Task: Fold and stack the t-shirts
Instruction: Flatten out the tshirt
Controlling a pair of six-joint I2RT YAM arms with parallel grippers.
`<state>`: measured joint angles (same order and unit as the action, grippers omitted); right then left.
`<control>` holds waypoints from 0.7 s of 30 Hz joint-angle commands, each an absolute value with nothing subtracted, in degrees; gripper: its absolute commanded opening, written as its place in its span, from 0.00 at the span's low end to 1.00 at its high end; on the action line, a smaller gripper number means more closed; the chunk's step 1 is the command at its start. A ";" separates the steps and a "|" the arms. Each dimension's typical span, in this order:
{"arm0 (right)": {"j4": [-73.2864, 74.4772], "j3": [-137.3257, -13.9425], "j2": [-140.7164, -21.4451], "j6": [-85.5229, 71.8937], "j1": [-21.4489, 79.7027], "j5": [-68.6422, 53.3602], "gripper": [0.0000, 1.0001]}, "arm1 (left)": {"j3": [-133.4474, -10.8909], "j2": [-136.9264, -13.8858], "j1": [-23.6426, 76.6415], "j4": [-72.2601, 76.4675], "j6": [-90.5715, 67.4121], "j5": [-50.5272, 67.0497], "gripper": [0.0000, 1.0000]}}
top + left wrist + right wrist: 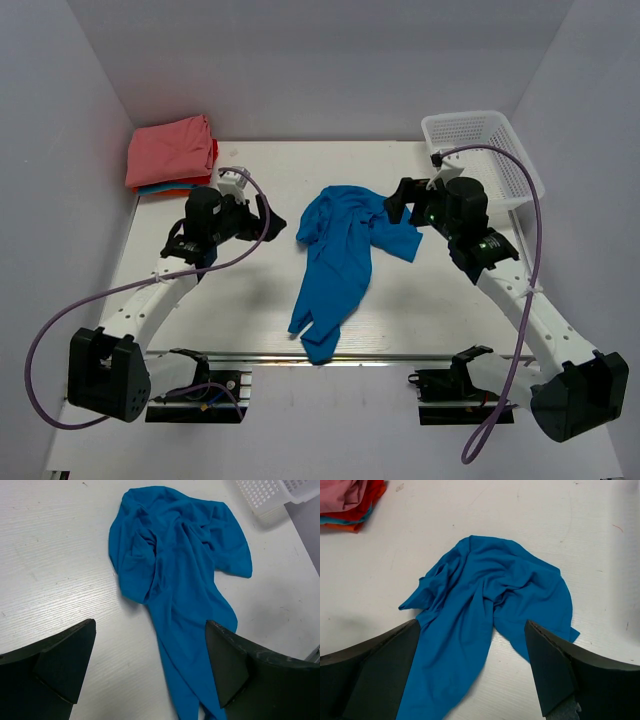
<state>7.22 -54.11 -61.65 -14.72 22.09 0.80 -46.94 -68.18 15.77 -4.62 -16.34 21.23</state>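
Blue t-shirt [335, 260] is lying crumpled mid-way across the bench [240, 310], soft and limp; left gripper [150, 630] and right gripper [472, 630] are hovering wide open, holding nothing. Pinching both shoulders looks best.

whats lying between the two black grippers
The crumpled bright blue t-shirt lies between the left gripper and right gripper, clearest in the top external view.
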 commanded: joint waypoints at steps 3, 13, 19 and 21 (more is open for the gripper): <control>1.68 -53.27 -61.26 -14.50 21.88 -0.18 0.90 | -45.70 -67.14 16.00 -4.92 -14.06 20.57 1.00; 3.51 -53.87 -71.09 -16.25 21.10 -0.27 0.90 | -50.26 -80.65 16.52 -1.14 -15.29 21.18 1.00; 9.23 -59.58 -80.41 -19.60 18.20 3.61 0.90 | -57.29 -92.44 18.10 0.44 -15.29 23.20 1.00; 10.19 -60.81 -84.35 -20.30 17.24 2.90 0.90 | -60.81 -97.96 18.63 -0.18 -15.29 23.20 1.00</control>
<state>8.60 -56.51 -81.25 -18.22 18.81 2.15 -56.18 -94.21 17.54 -1.19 -15.46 21.85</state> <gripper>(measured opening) 0.905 0.994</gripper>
